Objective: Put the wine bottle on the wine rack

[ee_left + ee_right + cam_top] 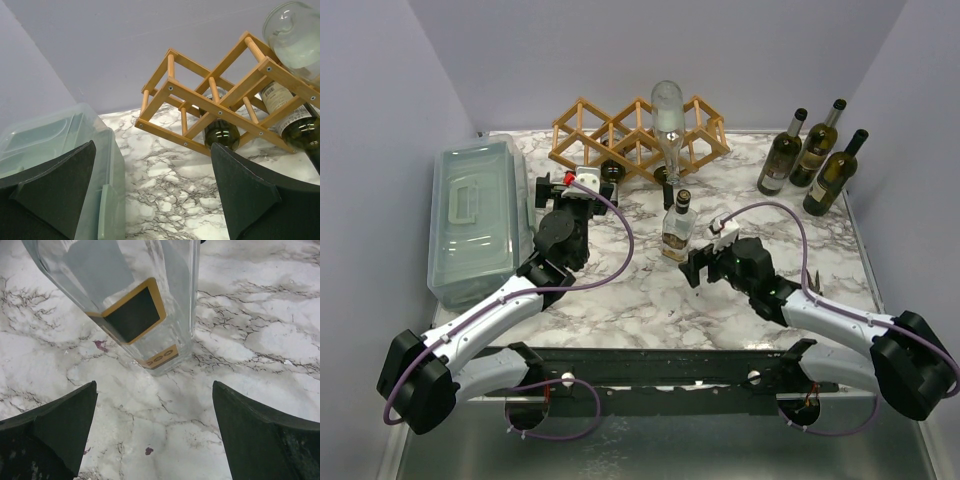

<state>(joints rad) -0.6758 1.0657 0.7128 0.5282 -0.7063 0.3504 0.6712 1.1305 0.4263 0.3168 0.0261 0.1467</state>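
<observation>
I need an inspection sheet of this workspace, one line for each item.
Surface: white marble-patterned table top, few small reddish specks.
Job's things: light-brown wooden lattice wine rack at back, holding dark green bottles and one clear glass bottle; small clear square bottle upright mid-table.
Clutter: grey-green plastic lidded box, left; three dark wine bottles standing, back right.
Grippers: left claw open, facing rack; right claw open, short of square bottle.
Cables: purple cables along both arms.
Surroundings: plain grey walls.
</observation>
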